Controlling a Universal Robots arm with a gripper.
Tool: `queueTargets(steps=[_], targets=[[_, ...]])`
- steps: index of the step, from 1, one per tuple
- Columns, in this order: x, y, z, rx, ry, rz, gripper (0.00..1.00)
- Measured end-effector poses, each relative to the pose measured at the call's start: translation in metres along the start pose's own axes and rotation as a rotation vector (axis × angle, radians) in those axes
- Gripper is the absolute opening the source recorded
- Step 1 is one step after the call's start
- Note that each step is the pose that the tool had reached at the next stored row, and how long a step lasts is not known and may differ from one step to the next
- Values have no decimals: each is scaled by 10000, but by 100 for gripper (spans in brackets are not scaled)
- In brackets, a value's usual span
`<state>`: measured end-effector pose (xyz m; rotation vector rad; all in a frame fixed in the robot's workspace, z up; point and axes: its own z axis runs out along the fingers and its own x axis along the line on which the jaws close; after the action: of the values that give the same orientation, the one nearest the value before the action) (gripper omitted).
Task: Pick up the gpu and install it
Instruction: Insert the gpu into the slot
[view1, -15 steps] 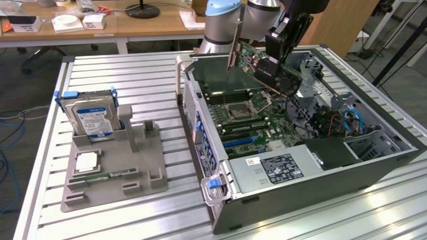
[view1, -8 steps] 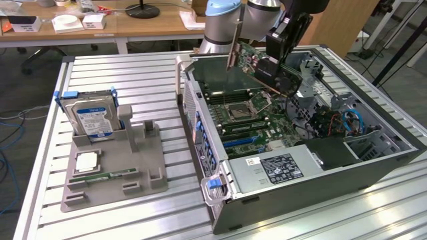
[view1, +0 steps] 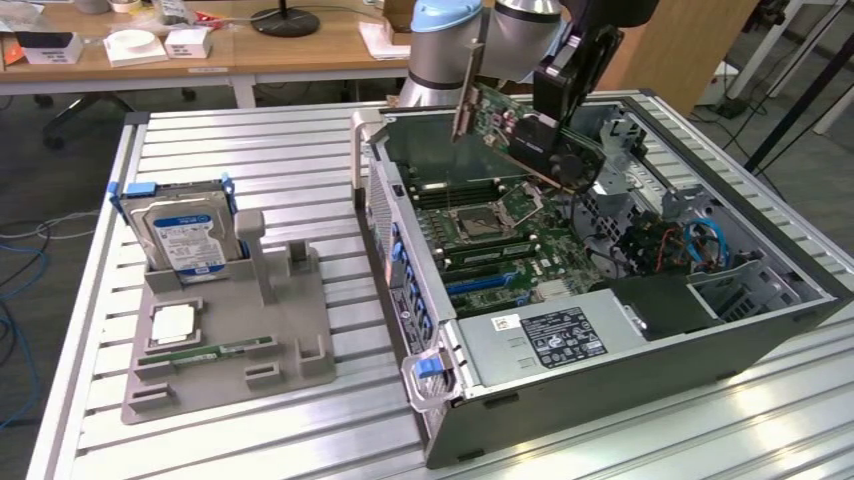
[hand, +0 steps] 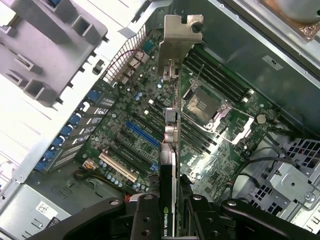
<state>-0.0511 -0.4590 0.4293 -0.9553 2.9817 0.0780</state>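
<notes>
Nearest to the wrist camera is the gpu (hand: 170, 165), seen on its thin edge, and the pincer (hand: 172, 210) is clenched on it: one black finger (hand: 145, 215) presses on each flat face of the card, near the middle of its length. The long axis of the card therefore runs straight out from the pincer to the bracket. In the exterior view the gpu (view1: 534, 130) hangs in the air over the open computer case (view1: 601, 400), well above the motherboard (view1: 494, 230) and touching nothing but the pincer (view1: 561, 110). It is tilted, with the bracket end higher and toward the exterior view's left. As I judge it, the card is lifted but not yet seated. Its edge crosses the blue slot (hand: 142, 132) at an angle and does not lie along it, so the two are not lined up. Outside the case, on the bench (view1: 267, 150), a grey holder (view1: 267, 340) carries the hard drive (view1: 187, 235) upright and a green memory stick (view1: 200, 352) lying flat.
</notes>
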Motion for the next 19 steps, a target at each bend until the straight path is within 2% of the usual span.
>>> queueTargets(steps=[19], targets=[[0,0,0,-16,29,-647,26]])
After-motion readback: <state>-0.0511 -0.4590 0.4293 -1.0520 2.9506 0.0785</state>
